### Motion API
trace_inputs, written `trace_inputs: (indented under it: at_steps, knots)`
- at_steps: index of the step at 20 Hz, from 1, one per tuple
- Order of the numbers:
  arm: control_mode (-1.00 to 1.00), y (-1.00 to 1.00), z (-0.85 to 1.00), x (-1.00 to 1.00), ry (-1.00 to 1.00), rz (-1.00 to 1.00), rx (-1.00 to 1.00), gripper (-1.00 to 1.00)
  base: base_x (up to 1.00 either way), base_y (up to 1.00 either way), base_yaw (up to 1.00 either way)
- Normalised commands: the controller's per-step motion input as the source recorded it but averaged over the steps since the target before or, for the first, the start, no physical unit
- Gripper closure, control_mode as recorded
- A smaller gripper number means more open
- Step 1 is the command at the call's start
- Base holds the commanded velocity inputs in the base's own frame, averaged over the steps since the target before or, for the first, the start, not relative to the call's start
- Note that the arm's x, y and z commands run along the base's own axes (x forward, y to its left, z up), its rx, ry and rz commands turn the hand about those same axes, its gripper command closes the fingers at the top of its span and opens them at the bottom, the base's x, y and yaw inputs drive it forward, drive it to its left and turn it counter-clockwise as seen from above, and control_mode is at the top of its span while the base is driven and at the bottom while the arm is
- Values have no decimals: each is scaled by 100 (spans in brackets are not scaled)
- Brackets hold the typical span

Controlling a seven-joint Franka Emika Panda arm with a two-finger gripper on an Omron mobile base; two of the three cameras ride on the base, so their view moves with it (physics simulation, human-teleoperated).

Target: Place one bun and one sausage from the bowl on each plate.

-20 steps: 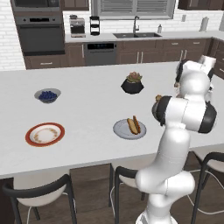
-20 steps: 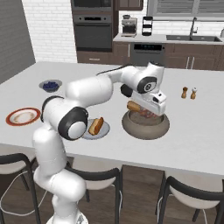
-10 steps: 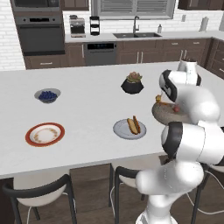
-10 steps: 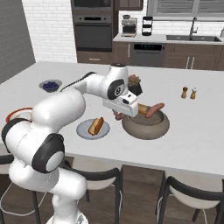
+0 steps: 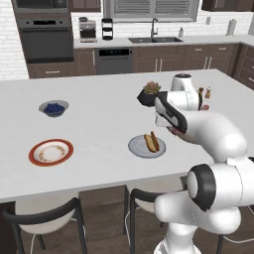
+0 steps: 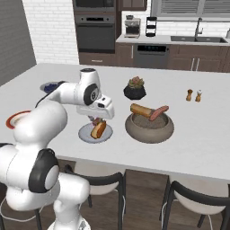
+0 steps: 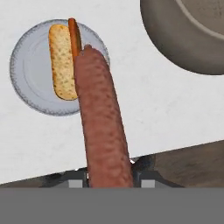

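Observation:
My gripper (image 7: 109,175) is shut on a reddish-brown sausage (image 7: 103,127), which sticks out ahead of the fingers. In the right base view the gripper (image 6: 96,120) hangs just above the grey plate (image 6: 85,136). That plate (image 7: 30,87) holds a tan bun (image 7: 62,61) and a second sausage (image 7: 74,37) side by side. To the right stands the brown-grey bowl (image 6: 149,130), with one bun (image 6: 141,110) and one sausage (image 6: 159,113) resting across its rim. The orange-rimmed plate (image 5: 50,152) lies bare at the counter's left, far from the gripper.
A black plant pot (image 6: 135,89) stands behind the bowl, and two small shakers (image 6: 194,95) stand further right. A small bowl of blue berries (image 5: 53,108) sits at the far left. Stools stand under the counter's front edge.
The arm has swung left from over the bowl to above the grey plate, carrying the sausage. The jaws stay shut on it.

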Motion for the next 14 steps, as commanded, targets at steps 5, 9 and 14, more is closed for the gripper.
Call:
trace_inputs:
  at_steps: [5,9,14]
  knots:
    - [-100,100,1,0,8,24,0,100,0,0,0]
    - [-100,78,-3,8,1,17,0,100,0,0,0]
    - [-100,12,-20,38,-1,1,0,100,0,0,0]
